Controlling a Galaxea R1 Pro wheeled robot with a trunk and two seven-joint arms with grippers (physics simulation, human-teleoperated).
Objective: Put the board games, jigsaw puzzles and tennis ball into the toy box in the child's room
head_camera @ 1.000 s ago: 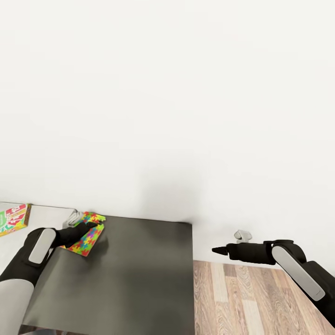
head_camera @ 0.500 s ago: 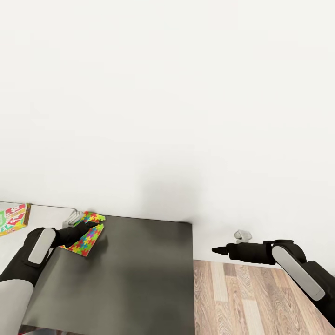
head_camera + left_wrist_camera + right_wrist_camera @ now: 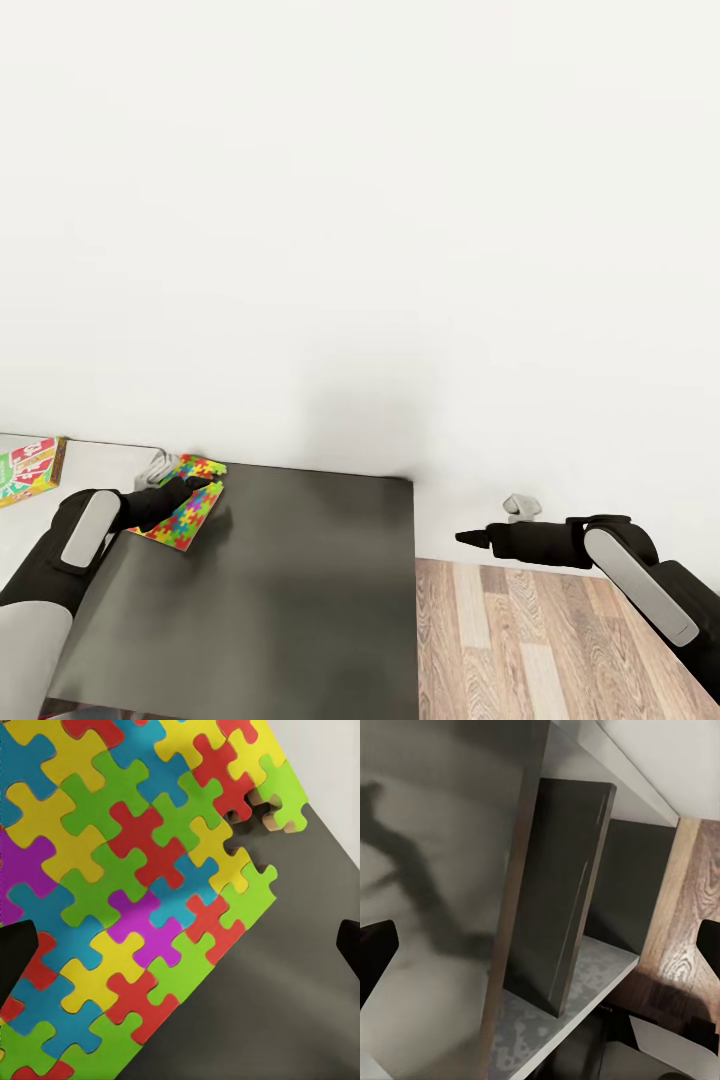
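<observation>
Dark-grey desk top (image 3: 300,590) fills the lower left of the head view, and right at its far corner by the white wall (image 3: 380,220) lies a jigsaw puzzle (image 3: 185,512), flat on the surface, bright with yellow, green, blue, red and purple pieces. Left gripper (image 3: 198,486) is down over it, fingers reaching across the puzzle's near-wall end. From the left wrist camera the puzzle (image 3: 127,892) spreads wide beneath, with the two black fingertips (image 3: 15,952) standing far apart at either side, so the jaws are spread and nothing is pinched. One corner of the puzzle has a ragged notch where pieces step in. Further left, on the light-grey top (image 3: 100,462), a red-and-green board game (image 3: 30,468) sits at the edge of sight. Over on the other side, the right gripper (image 3: 468,539) hangs out above the wood plank floor (image 3: 540,640), beside the desk; its wrist camera shows fingertips (image 3: 376,945) wide apart and empty, facing dark shelf panels (image 3: 562,892)
</observation>
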